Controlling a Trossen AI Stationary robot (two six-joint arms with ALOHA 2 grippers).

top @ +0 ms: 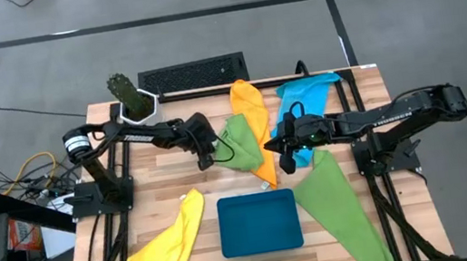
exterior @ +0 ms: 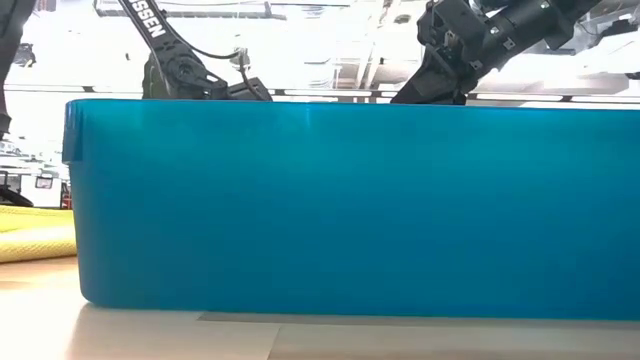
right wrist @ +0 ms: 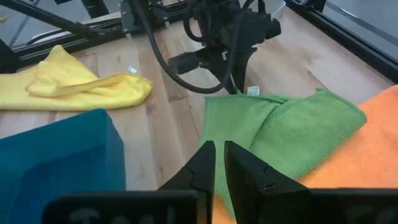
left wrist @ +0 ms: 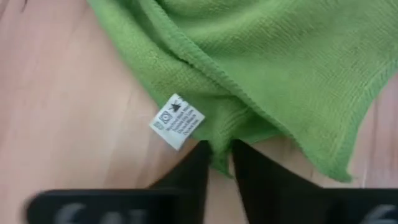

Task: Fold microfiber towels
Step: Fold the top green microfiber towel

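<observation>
A crumpled green towel (top: 240, 143) lies mid-table, its right part resting on an orange towel (top: 251, 114). My left gripper (top: 212, 158) sits at its left edge, next to a white label (left wrist: 178, 121), and is closing on the cloth. My right gripper (top: 286, 162) hovers slightly open above the towel's right side and holds nothing; in the right wrist view (right wrist: 219, 149) it looks over the green towel (right wrist: 280, 127). A blue towel (top: 306, 93), a second green towel (top: 340, 202) and a yellow towel (top: 172, 244) lie flat on the table. My left gripper has the green towel's hemmed edge (left wrist: 221, 163) between its two fingers, just beside the white label. The fingers slant down from the table's left side. The towel lies slack on the table and on the orange towel. One layer or several, I cannot tell.
A dark teal tray (top: 259, 222) stands near the front edge and fills the low view (exterior: 340, 200). A potted cactus (top: 130, 99) and a black grille (top: 191, 72) stand at the far edge. Bare wood shows left of the tray.
</observation>
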